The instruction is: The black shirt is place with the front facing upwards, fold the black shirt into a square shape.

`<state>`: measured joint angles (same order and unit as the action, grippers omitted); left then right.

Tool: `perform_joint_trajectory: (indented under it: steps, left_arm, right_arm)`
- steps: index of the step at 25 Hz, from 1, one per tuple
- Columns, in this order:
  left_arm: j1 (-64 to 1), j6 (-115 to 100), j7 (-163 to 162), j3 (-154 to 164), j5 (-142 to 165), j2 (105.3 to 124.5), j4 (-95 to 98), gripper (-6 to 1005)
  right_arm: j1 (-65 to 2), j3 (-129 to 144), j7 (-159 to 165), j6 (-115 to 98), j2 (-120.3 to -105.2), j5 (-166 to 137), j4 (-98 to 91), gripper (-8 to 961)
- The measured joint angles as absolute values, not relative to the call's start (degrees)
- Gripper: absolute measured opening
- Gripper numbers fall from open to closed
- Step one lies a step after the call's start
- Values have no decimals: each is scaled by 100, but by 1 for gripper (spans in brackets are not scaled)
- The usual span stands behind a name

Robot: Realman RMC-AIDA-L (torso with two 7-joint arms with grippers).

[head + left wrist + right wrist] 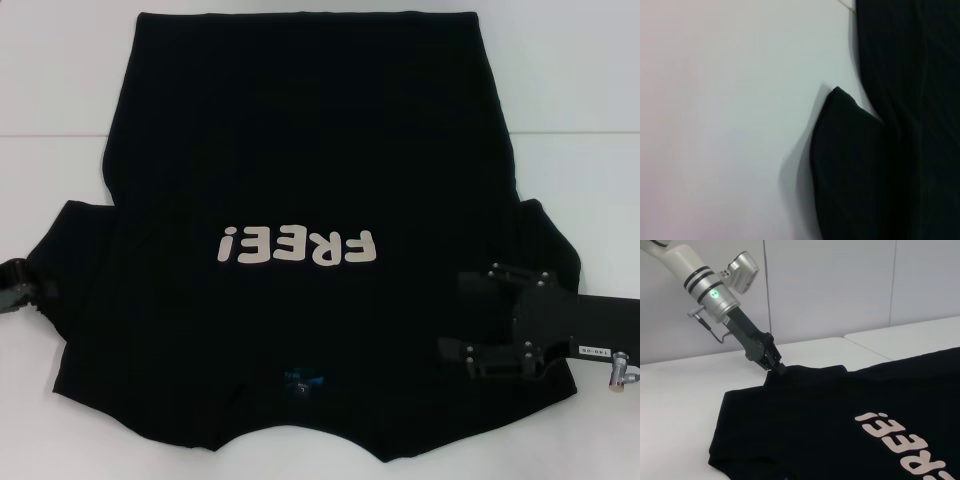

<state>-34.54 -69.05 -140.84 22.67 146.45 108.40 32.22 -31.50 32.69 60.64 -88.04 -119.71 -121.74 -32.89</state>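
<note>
White table (60,80) fills the work area, and the black shirt (300,150) lies spread flat across most of it, front up, with the off-white "FREE!" print (298,245) reading upside down from the head camera. Its neck, marked by a small blue label (303,381), is nearest the robot, and the hem lies at the far side. The right gripper (452,315) hovers over the shirt's right shoulder area, its two fingers spread wide apart and holding nothing. The left gripper (776,367) sits at the edge of the left sleeve (850,165), its tips down on the cloth; they are closing on the fabric.
</note>
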Motion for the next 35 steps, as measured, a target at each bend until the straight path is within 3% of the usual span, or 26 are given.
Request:
perform_joint_trajectory:
  steps: [7,35]
  left_arm:
    - [-3439,-6893,-14076,2257,14651,10839,3246,3]
    - [-3589,-7301,-14082,2146,14524,10670,3992,5]
  right_arm:
    - [-3146,3239,6064,-8807,-11970,-12172,-3281,930]
    - [-3111,3199,6034,-8807,-11970,-12155,-3269,931]
